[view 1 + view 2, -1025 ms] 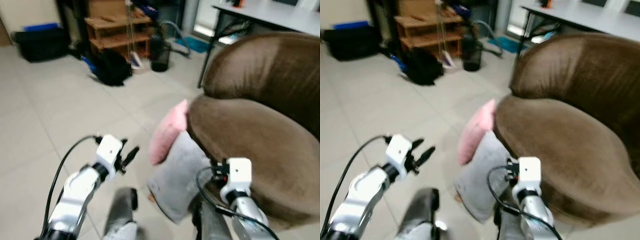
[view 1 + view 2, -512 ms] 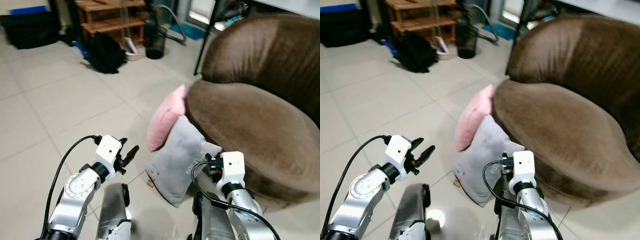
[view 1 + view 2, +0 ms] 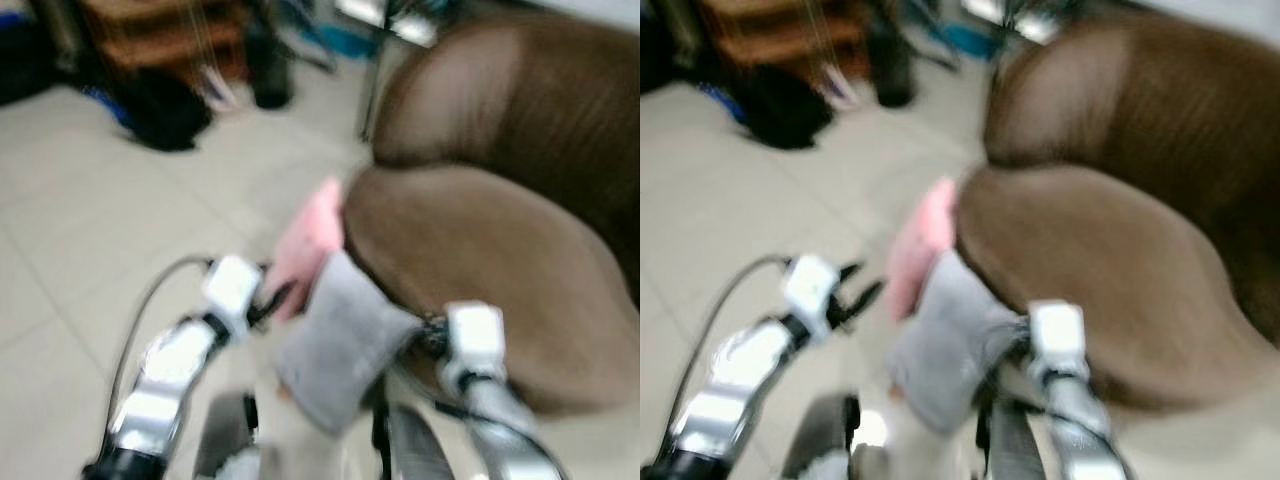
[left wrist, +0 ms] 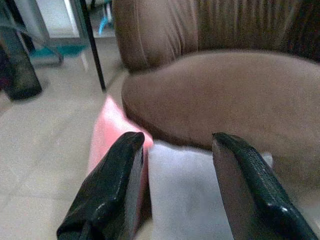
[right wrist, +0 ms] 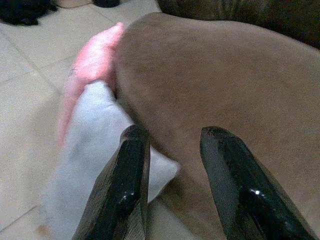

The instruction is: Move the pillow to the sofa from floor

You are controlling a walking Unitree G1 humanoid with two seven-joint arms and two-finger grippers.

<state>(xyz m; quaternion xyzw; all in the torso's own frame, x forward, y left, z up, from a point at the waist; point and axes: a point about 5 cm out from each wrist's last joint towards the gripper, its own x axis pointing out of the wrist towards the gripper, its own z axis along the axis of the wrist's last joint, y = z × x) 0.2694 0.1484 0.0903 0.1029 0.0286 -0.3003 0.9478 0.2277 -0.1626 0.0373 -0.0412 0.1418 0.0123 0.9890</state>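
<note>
- Black fingers of the left gripper [image 4: 172, 190] spread wide, holding nothing, aimed at the seam between the two pillows.
- Right gripper [image 5: 172, 185] likewise parted and empty, raised over the edge of the grey pillow and the sofa seat.
- Pink pillow [image 3: 310, 240] just beyond the left fingertips, upright on the floor, leaning against the front of the brown sofa [image 3: 500, 250].
- Grey pillow [image 3: 335, 345] between the two grippers, propped on the floor against the sofa and touching the pink one.
- Tiled floor [image 3: 80, 260] off to the left gripper's outer side; dark bags and wooden shelving far ahead, too blurred to detail.
- Against half a second ago: whole head view blurred and shifted, so camera moved; left gripper closer to the pink pillow, now overlapping its lower edge; both pillows leaning as before.
</note>
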